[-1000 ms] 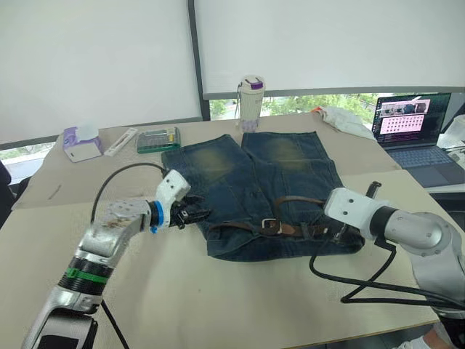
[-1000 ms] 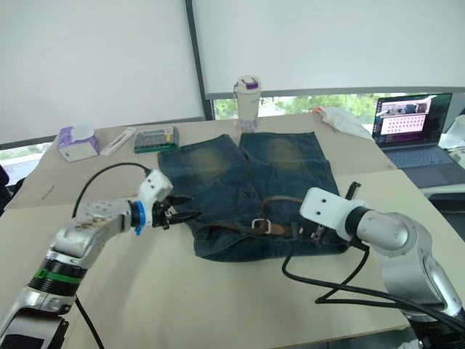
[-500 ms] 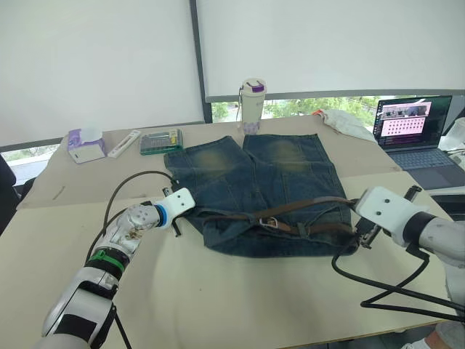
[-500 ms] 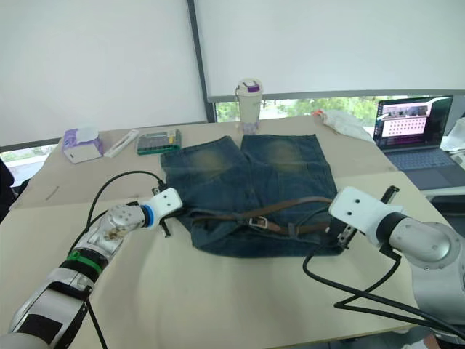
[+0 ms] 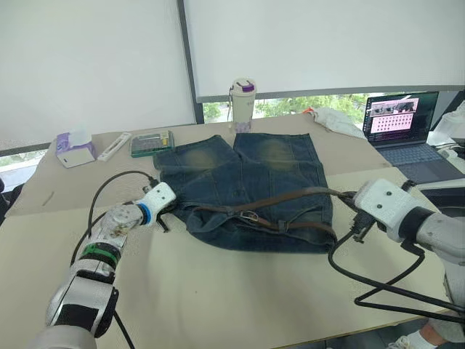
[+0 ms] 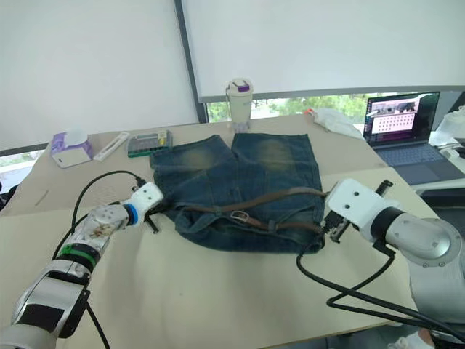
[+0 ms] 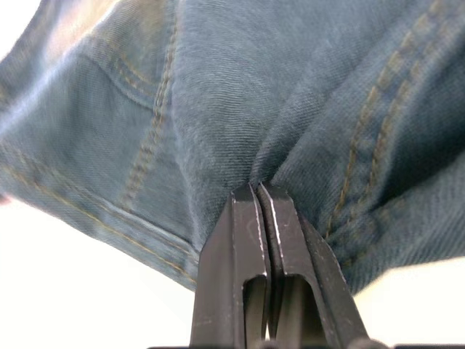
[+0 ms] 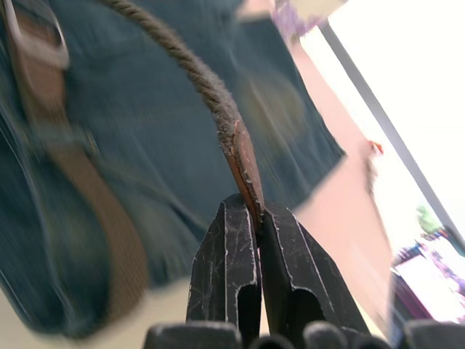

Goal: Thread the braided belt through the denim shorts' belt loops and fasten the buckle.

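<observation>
A: Where do we stand? Our right end effector [image 8: 256, 218] is clamped on the worn reddish tip of the braided belt [image 5: 290, 198], and the strap runs away from it across the denim shorts [image 5: 240, 182] toward the buckle [image 5: 249, 216], which lies on the waistband roughly midway between our two end effectors.

B: And our left end effector [image 7: 259, 198] is pinched tight on a fold of denim at the left corner of the waistband, holding the shorts on the table [image 5: 218, 291].

A: What worries us?

B: The tip hold is thin, just the edge of the leather between the fingers [image 8: 225, 247]. If we pull harder, it may slip free.

A: Also, the strap looks slack. More pull could drag the shorts toward the right end effector and bunch the waistband, closing the belt loops; we cannot make them out clearly from here.

B: The left pinch gathers cloth too, so it could tear loose.
</observation>
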Robot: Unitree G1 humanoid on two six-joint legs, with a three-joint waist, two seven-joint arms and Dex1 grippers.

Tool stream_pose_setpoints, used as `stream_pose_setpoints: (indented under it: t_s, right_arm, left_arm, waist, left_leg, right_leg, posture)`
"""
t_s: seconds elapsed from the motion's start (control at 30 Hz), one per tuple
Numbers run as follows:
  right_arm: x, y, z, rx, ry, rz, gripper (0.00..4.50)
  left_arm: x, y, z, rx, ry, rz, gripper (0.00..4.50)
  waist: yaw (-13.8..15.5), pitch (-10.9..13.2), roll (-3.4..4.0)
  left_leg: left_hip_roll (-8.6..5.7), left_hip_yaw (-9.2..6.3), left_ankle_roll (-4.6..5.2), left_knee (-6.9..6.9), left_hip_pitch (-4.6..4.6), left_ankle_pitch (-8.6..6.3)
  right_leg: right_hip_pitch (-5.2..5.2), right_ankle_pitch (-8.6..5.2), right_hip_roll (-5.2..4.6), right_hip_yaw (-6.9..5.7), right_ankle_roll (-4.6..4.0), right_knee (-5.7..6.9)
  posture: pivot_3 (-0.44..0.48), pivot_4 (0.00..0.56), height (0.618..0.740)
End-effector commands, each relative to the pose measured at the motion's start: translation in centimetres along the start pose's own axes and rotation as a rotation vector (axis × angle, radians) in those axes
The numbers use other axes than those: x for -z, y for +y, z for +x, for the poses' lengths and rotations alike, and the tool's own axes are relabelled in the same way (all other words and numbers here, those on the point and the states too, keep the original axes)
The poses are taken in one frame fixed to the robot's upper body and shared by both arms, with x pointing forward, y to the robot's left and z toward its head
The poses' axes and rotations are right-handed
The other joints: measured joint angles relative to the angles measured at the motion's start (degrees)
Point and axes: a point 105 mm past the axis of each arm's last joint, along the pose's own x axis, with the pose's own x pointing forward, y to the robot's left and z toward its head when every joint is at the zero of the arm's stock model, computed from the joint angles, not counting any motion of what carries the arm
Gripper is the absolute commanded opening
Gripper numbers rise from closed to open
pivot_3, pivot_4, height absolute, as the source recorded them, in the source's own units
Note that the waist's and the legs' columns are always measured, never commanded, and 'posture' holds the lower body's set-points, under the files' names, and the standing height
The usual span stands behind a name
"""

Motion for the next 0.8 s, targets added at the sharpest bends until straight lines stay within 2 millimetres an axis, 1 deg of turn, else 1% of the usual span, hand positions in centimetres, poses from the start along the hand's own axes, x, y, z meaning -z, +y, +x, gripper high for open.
stream_pose_setpoints:
  t_s: [0.03,0.1,0.13,0.2,0.23,0.27,0.3,0.37,0.43,0.53,0.67,0.8]
  right_arm:
    - [-2.0,1.1,1.1,-0.038,-0.068,-0.024,0.0]
    - [-2.4,1.6,2.4,-0.062,-0.074,-0.02,0.0]
    - [-2.5,1.7,2.8,-0.071,-0.074,-0.019,0.0]
    - [-2.8,2.3,4.0,-0.113,-0.076,-0.021,0.0]
    - [-2.9,2.5,4.3,-0.13,-0.076,-0.022,0.0]
    - [-3.1,2.8,4.6,-0.15,-0.078,-0.026,0.0]
    - [-3.3,3.2,4.9,-0.18,-0.082,-0.035,0.0]
    - [-3.7,4.0,5.2,-0.233,-0.088,-0.058,0.0]
    - [-3.9,4.3,5.4,-0.26,-0.088,-0.073,0.0]
    - [-4.1,4.6,5.6,-0.283,-0.087,-0.095,0.0]
    - [-4.7,4.8,5.9,-0.295,-0.097,-0.115,0.0]
    - [-5.1,4.9,6.0,-0.297,-0.107,-0.115,0.0]
  left_arm:
    - [-3.8,-1.4,-0.6,0.127,-0.144,-0.04,0.01]
    - [-6.9,-3.4,-1.4,0.246,-0.236,0.007,0.58]
    - [-7.8,-4.2,-1.8,0.286,-0.262,0.025,0.77]
    - [-10.8,-7.0,-2.5,0.393,-0.326,0.11,1.49]
    - [-11.8,-8.0,-2.8,0.424,-0.346,0.124,1.87]
    - [-12.7,-8.9,-2.9,0.452,-0.363,0.146,2.15]
    - [-14.1,-9.9,-2.8,0.466,-0.395,0.166,2.43]
    - [-16.1,-11.2,-2.8,0.488,-0.433,0.214,2.43]
    - [-17.0,-12.0,-2.7,0.5,-0.441,0.247,2.43]
    - [-17.3,-12.7,-2.6,0.516,-0.426,0.292,2.43]
    - [-16.3,-13.4,-2.1,0.548,-0.358,0.316,2.43]
    - [-15.7,-13.2,-1.4,0.513,-0.321,0.331,2.43]
  waist:
    - [0.39,0.03,-0.04]
    - [0.88,0.05,-0.08]
    - [1.13,0.07,-0.11]
    - [1.58,0.08,-0.13]
    - [1.86,0.07,-0.13]
    - [1.93,0.07,-0.13]
    - [1.9,0.07,-0.12]
    - [1.82,0.07,-0.12]
    - [1.64,0.07,-0.12]
    - [1.3,0.06,-0.11]
    - [0.97,0.06,-0.11]
    - [1.17,0.06,-0.11]
  left_leg:
    - [0.0,-0.02,0.0,0.14,-0.09,-0.01]
    - [-0.03,-0.11,0.0,0.32,-0.16,-0.06]
    - [-0.05,-0.13,0.0,0.37,-0.2,-0.06]
    - [-0.1,-0.19,0.0,0.39,-0.2,-0.06]
    - [-0.1,-0.18,-0.01,0.4,-0.2,-0.06]
    - [-0.11,-0.17,-0.01,0.4,-0.18,-0.05]
    - [-0.11,-0.15,-0.02,0.4,-0.18,-0.05]
    - [-0.09,-0.1,-0.02,0.39,-0.15,-0.05]
    - [-0.09,-0.08,-0.02,0.39,-0.16,-0.05]
    - [-0.06,-0.06,-0.01,0.37,-0.14,-0.05]
    - [-0.05,-0.08,-0.02,0.35,-0.14,-0.05]
    - [-0.07,-0.1,-0.01,0.36,-0.15,-0.05]
  right_leg:
    - [-0.01,0.0,-0.01,-0.04,0.0,0.01]
    - [-0.01,0.0,-0.07,-0.12,0.01,-0.01]
    - [0.0,0.01,-0.13,-0.11,0.02,-0.02]
    - [0.03,0.02,-0.18,-0.08,0.04,-0.06]
    - [0.06,0.03,-0.18,-0.08,0.04,-0.07]
    - [0.08,0.02,-0.19,-0.1,0.05,-0.07]
    - [0.08,0.02,-0.18,-0.09,0.05,-0.08]
    - [0.08,0.02,-0.14,-0.08,0.05,-0.06]
    - [0.09,0.02,-0.09,-0.08,0.04,-0.07]
    - [0.08,0.02,-0.03,-0.05,0.04,-0.06]
    - [0.05,0.02,-0.01,-0.06,0.03,-0.06]
    - [0.06,0.02,-0.04,-0.07,0.03,-0.07]
  posture:
    - [0.0,0.15,0.74]
    - [0.0,0.15,0.74]
    - [0.0,0.15,0.74]
    - [0.0,0.15,0.74]
    - [0.0,0.15,0.74]
    - [0.0,0.15,0.74]
    - [0.0,0.15,0.74]
    - [0.0,0.15,0.74]
    - [0.0,0.15,0.74]
    - [0.0,0.15,0.74]
    - [0.0,0.15,0.74]
    - [0.0,0.15,0.74]
